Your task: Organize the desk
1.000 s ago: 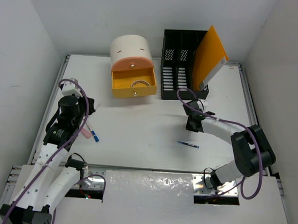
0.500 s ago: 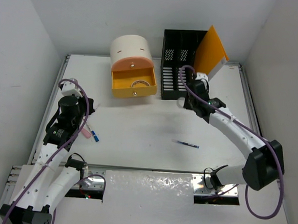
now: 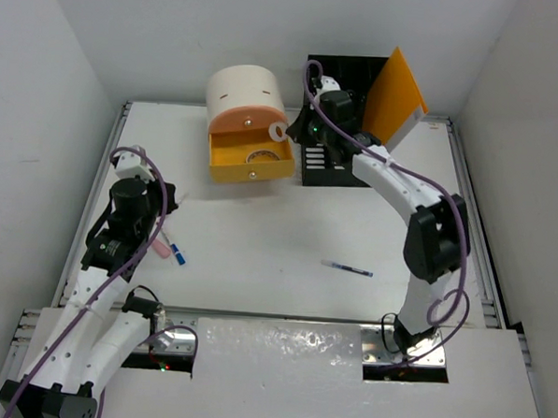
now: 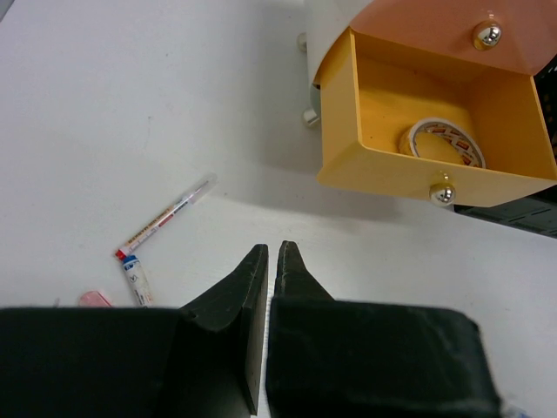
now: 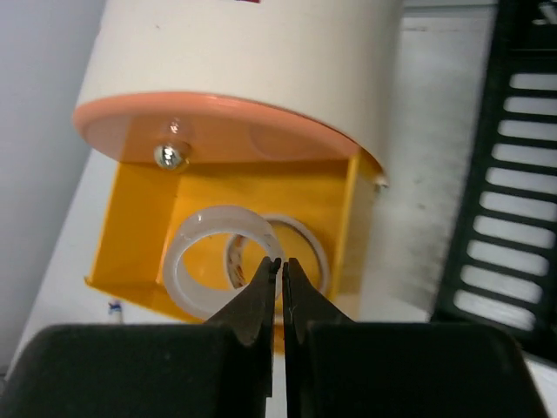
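The white desk (image 3: 259, 236) carries a cream cylinder organizer (image 3: 245, 93) with its yellow drawer (image 3: 251, 158) pulled open. My right gripper (image 3: 285, 133) hangs above that drawer, shut on a clear tape ring (image 3: 277, 132). In the right wrist view the gripper (image 5: 283, 261) pinches the ring's wall (image 5: 187, 296) over the drawer (image 5: 139, 226), where another tape roll (image 5: 306, 237) lies. My left gripper (image 3: 155, 219) is shut and empty at the desk's left side; in its wrist view (image 4: 270, 252) it faces the drawer (image 4: 392, 96).
A black file rack (image 3: 335, 118) with an orange folder (image 3: 394, 98) stands at the back right. A pen (image 3: 346, 268) lies mid-desk. A marker (image 4: 165, 213), a blue-capped item (image 4: 137, 274) and a pink eraser (image 4: 96, 298) lie by my left gripper.
My right arm has swung from the middle of the desk back and to the left, ending over the open drawer with the tape ring in its jaws. The left arm has not moved.
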`<state>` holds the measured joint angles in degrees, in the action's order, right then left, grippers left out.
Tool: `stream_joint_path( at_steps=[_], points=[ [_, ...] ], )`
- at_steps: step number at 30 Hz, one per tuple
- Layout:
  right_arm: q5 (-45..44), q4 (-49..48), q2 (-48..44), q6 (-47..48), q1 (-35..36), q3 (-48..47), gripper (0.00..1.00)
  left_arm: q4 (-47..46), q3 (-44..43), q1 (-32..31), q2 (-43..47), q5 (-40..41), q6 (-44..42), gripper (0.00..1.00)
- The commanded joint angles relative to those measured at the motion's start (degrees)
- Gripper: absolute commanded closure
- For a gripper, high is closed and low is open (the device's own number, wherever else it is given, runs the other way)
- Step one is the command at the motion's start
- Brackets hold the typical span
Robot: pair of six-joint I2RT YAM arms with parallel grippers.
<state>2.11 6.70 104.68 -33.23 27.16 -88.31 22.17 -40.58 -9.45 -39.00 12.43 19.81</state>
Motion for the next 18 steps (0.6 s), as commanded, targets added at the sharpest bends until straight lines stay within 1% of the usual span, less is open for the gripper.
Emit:
stream_joint_path(
  at_steps=[1,2,3,5,6,7,9,11,13,15,16,18],
  points=[
    [7.29,-6.0,5.5,-4.2,0.35,-6.33,1.0,-0.82,-1.35,-0.39,1.21,0.4,0.05,1.0],
    [8.08,-6.08,6.84,-4.64,0.35,-8.69,1.0,-0.56,-1.35,-0.48,1.3,0.75,0.05,1.0],
    [9.65,-6.34,7.98,-5.17,0.35,-9.68,0.8,-0.38,-1.35,-0.48,1.39,0.84,0.05,1.0],
    [10.63,-6.44,9.65,-6.14,0.44,-10.65,0.55,-0.38,-1.61,-0.39,1.21,1.11,-0.04,1.0],
    [10.72,-7.91,9.4,-5.97,0.61,-10.3,0.49,-0.64,-2.05,-0.39,1.12,1.11,-0.12,1.0],
    [9.94,-8.36,7.75,-4.4,1.31,-8.82,0.41,-1.16,-2.66,-0.39,0.69,1.2,-0.21,1.0],
    [8.36,-8.89,5.45,-0.63,2.11,-7.15,0.35,-1.87,-3.27,-0.39,0.07,1.11,-0.3,1.0],
    [7.82,-8.55,2.3,1.23,3.25,-5.12,0.32,-3.01,-3.89,-0.39,-1.07,0.24,-0.3,1.0],
    [8.17,-6.88,0.36,2.82,4.3,-3.02,0.31,-3.54,-4.33,-0.39,-1.77,-0.47,-0.21,1.0],
    [8.17,-7.31,-3.51,2.83,5.27,0.4,0.31,-3.98,-4.07,-0.39,-2.48,-1.09,0.05,1.0],
    [8.26,-7.84,-4.91,2.13,6.32,4.77,0.31,-4.07,-3.81,-0.39,-2.48,-1.17,0.14,1.0],
    [7.56,-9.59,-8.25,0.03,7.55,8.75,0.31,-4.33,-3.02,-0.39,-2.48,-1.26,0.31,1.0]
  ],
)
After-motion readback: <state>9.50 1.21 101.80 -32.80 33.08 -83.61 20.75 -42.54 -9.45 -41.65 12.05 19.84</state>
